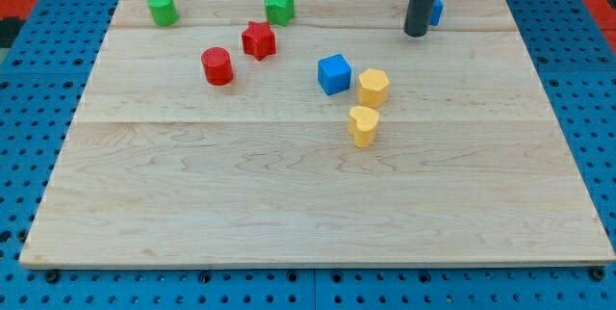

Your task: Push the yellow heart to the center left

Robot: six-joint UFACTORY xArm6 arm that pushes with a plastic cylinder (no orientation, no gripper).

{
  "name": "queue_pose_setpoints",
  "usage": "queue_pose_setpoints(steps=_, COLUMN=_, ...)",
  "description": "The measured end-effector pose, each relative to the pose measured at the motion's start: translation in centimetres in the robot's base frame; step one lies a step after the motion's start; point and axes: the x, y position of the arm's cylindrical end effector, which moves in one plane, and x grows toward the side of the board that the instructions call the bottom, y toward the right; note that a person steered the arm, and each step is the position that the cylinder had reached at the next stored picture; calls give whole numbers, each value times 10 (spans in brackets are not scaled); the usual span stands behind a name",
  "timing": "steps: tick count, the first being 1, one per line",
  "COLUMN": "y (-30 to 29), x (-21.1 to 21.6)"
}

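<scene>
While my tip (416, 33) sits far right beside a blue block (436, 10), no hand shows; yellow heart (363, 125) waits mid-bench, near the yellow hexagon (372, 88).

My tip (416, 33) rests upright near the view's top right, rod vertical

On the desk (289, 214), yellow heart (363, 125) lies just below yellow hexagon (373, 88); blue cube (334, 73) beside it, leftward; my tip (416, 33) well apart, upper right.

my tip (416, 33) top right, beside blue block (436, 11) | yellow heart (363, 125) centre
</scene>
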Motion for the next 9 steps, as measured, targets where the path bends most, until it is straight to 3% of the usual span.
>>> queue_pose_setpoints(steps=2, y=-98, x=15)
queue_pose_setpoints(steps=3, y=-117, x=6)
queue_pose_setpoints(steps=4, y=-73, x=22)
queue_pose_setpoints(steps=5, y=1, x=92)
queue_pose_setpoints(steps=6, y=-66, x=123)
queue_pose_setpoints(steps=7, y=-64, x=159)
queue_pose_setpoints(steps=9, y=-60, x=171)
